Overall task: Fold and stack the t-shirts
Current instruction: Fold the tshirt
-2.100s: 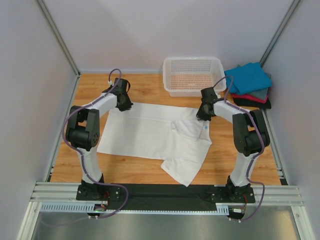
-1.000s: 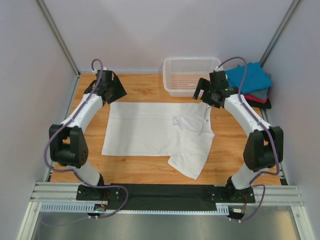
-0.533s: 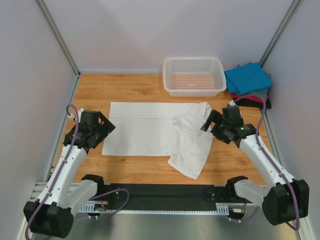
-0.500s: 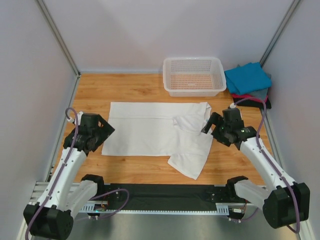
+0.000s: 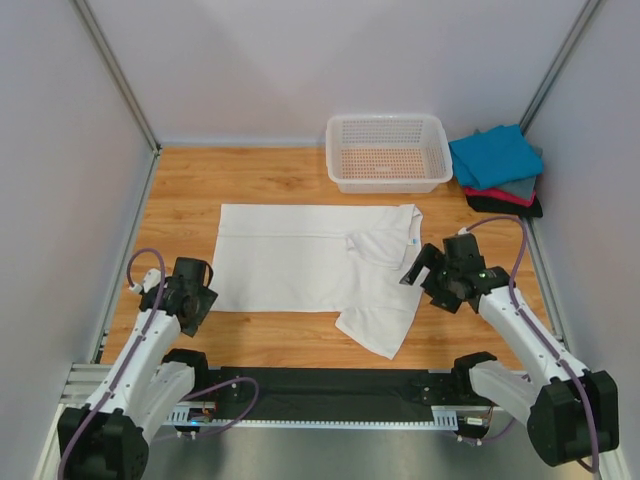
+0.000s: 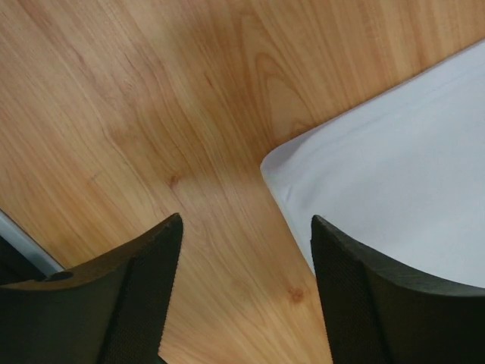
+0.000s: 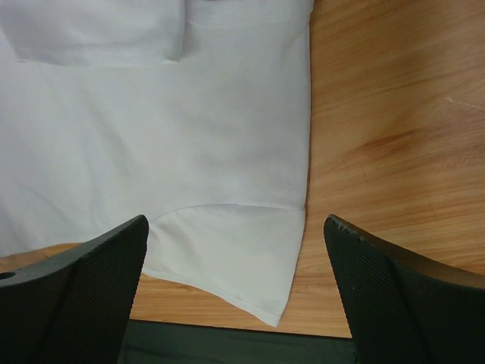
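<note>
From above: a white t-shirt [image 5: 300,260] lies spread on the wooden table [image 5: 250,180], its body flat, 1 sleeve turned in over the chest near the collar, and a loose flap trailing toward the near edge on the right side. At the far right corner sits a stack of folded t-shirts [image 5: 497,160], teal-blue on top with red, grey and black beneath. A white mesh basket [image 5: 387,152] stands just left of that stack, against the far side. The left gripper [image 5: 200,303] hangs low beside the shirt's near-left corner; the right gripper [image 5: 418,270] sits at the shirt's right edge, below the collar. Both arms reach out from a black strip [image 5: 330,385] along the near edge.

Left wrist camera: the 2 fingers [image 6: 136,296] stand spread apart with nothing between them. The rounded corner of the white t-shirt [image 6: 394,174] lies flat on the wood just ahead of the right-hand finger, and bare table fills the rest of the gap. Whether the fingertips touch the wood cannot be told.

Right wrist camera: the fingers [image 7: 402,296] are wide apart and hold nothing. Between them lies the white t-shirt [image 7: 189,129], its straight side edge running along bare table, its trailing flap ending in a point close to the black strip.
</note>
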Tool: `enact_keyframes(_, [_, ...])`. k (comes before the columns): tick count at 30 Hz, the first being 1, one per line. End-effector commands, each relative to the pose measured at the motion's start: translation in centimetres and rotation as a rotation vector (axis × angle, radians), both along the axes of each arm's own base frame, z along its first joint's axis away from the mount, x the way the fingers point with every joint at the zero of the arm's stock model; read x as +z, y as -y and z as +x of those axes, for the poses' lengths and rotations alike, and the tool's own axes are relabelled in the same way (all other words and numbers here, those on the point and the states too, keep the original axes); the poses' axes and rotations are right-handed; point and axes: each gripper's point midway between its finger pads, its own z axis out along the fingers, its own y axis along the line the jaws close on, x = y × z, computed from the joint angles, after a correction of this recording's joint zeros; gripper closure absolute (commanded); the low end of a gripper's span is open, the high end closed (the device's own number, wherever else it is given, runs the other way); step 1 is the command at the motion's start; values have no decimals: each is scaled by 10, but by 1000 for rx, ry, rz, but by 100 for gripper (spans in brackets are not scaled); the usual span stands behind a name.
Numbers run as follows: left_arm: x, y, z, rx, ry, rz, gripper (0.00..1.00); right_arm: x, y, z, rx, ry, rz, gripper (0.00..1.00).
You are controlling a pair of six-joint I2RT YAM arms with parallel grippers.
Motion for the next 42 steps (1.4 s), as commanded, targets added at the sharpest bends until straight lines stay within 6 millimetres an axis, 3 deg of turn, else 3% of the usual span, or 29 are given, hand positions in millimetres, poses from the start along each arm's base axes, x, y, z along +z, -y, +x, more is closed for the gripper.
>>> enact_keyframes(1, [1,-1,24,43,68,-8,30,11,-6,17,9,33,15,0])
enact_keyframes(5, [-7,-2,25,29,16,9,40,5,-9,20,16,10,20,0])
enact_keyframes(12, [-21,-1,38,33,16,1,43,6,-9,24,29,3,4,1])
enact_keyframes(18, [-26,-6,33,65,-12,17,46,6,-6,23,10,-14,-4,0])
enact_keyframes(22, [-29,-9,28,75,-18,31,54,8,-2,18,-34,-27,-9,0])
enact_keyframes(27, [-31,-12,23,85,-22,41,67,7,1,4,-50,-52,-2,0])
enact_keyframes(32, [-36,-12,19,95,-25,39,74,-7,4,-21,-56,-127,-4,0])
enact_keyframes(35, [-37,-12,18,99,-25,39,85,-14,6,-37,-52,-173,-8,0])
enact_keyframes(38, [-36,-14,18,103,-12,45,87,-19,3,-51,-31,-215,15,0])
enact_keyframes(42, [-38,-15,18,114,7,44,100,-26,1,-63,-12,-256,28,0])
